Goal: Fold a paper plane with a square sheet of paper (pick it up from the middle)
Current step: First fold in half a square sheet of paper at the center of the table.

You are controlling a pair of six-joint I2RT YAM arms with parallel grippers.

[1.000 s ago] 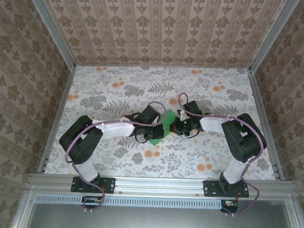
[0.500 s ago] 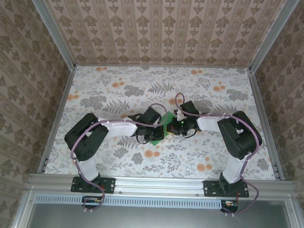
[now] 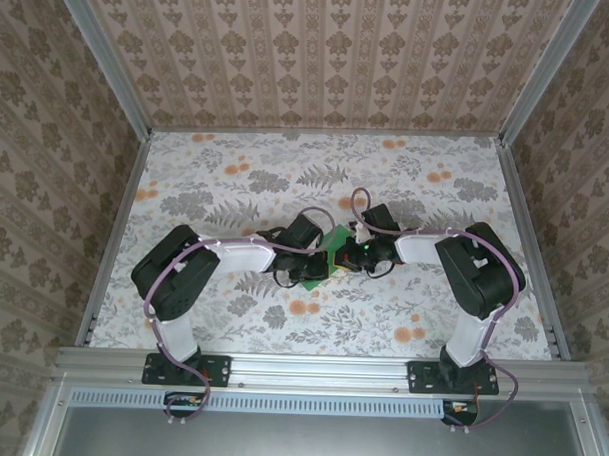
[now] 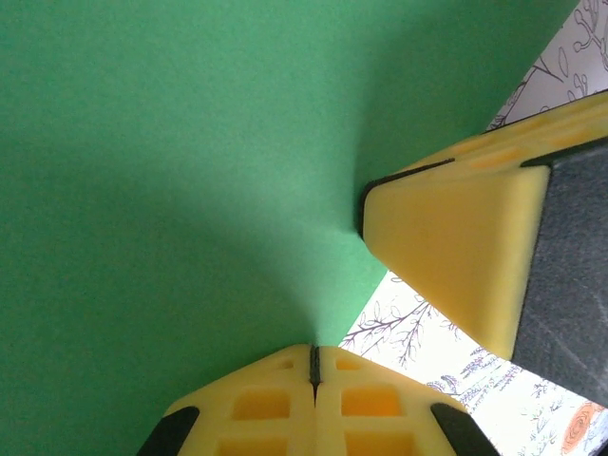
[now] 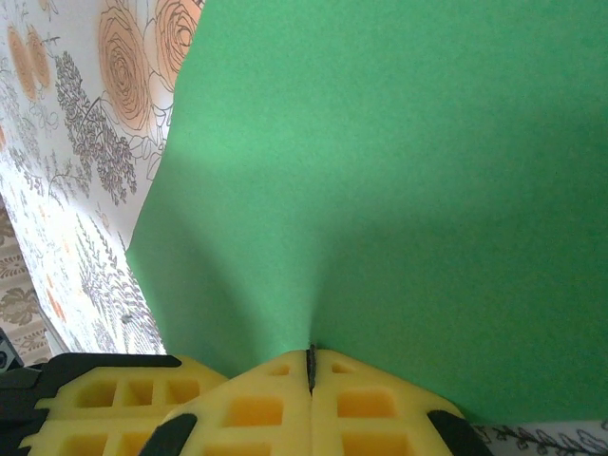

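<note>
Square sheet of paper [image 3: 335,239] lies mid-frame in the top view on the flowered table [image 3: 236,186], mostly hidden by the left gripper [image 3: 321,261] and right gripper [image 3: 346,251], so its direction cannot be told. In the left wrist view its plain green fills the upper left, with the left gripper [image 4: 313,356] pinched on its edge at bottom centre and a right finger [image 4: 446,247] beside it. In the right wrist view the paper fills the upper right, and the right gripper [image 5: 311,366] is pinched on its lower edge.

left arm [image 3: 228,255] and right arm [image 3: 424,247] black-jointed, white link covers, mauve cables [image 3: 355,198]; yellow pincer fingers [image 4: 275,408] (grid-pocketed)
</note>
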